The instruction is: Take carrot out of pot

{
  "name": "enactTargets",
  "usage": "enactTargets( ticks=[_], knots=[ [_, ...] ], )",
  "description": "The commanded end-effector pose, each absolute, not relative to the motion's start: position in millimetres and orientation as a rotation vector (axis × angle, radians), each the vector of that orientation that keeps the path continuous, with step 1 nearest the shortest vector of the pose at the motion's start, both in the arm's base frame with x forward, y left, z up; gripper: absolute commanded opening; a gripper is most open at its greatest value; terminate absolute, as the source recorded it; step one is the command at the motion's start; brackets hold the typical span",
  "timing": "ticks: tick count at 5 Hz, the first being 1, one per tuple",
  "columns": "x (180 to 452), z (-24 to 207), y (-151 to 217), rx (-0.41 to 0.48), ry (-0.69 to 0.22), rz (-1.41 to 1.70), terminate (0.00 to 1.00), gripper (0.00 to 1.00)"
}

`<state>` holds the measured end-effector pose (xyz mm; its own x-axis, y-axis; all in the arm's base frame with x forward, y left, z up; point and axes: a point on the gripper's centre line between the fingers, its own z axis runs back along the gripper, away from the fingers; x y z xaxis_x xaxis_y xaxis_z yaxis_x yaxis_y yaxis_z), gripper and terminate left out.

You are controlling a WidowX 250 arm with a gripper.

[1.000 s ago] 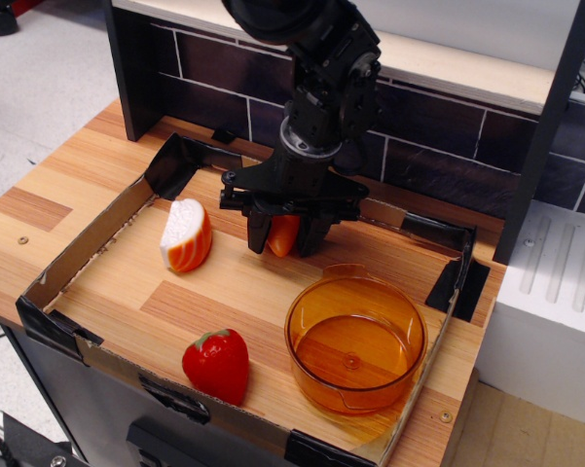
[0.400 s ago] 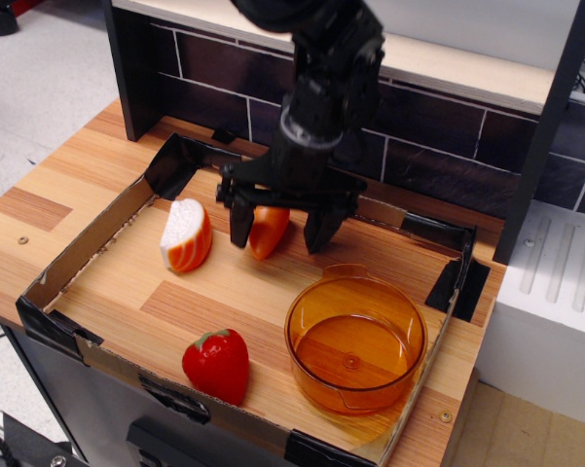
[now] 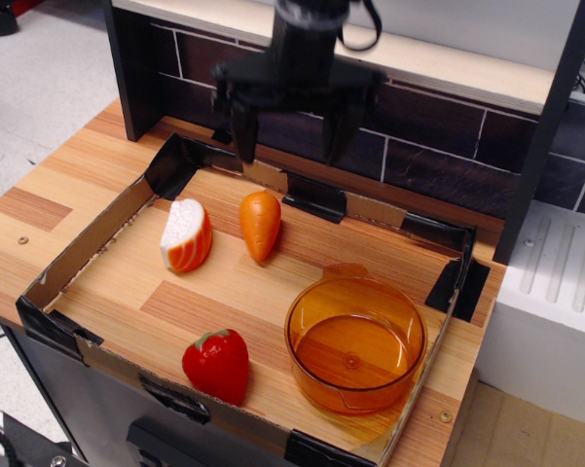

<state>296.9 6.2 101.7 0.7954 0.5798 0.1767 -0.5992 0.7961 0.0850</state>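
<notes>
The orange carrot [image 3: 260, 225] lies on the wooden board inside the cardboard tray, tip pointing toward the front, left of and behind the pot. The amber translucent pot [image 3: 355, 341] stands at the tray's front right and holds nothing. My gripper [image 3: 290, 136] hangs open and empty well above the carrot, near the tray's back wall, its two black fingers [image 3: 244, 132] spread wide.
An orange-and-white striped wedge [image 3: 187, 236] stands left of the carrot. A red strawberry [image 3: 217, 364] sits at the tray's front. The low cardboard tray wall [image 3: 88, 239] with black tape rings the board. A dark tiled wall and shelf rise behind.
The gripper opened, let go of the carrot on the board and rose straight up. The carrot now lies free.
</notes>
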Motion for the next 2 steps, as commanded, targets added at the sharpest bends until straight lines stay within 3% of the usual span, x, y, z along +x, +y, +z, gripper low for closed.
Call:
enactTargets(
  ticks=[1, 2],
  knots=[
    [295.7, 137.3, 11.4, 0.107, -0.206, 0.600, 0.00, 1.00],
    [295.7, 137.3, 11.4, 0.107, -0.206, 0.600, 1.00, 1.00]
  ],
)
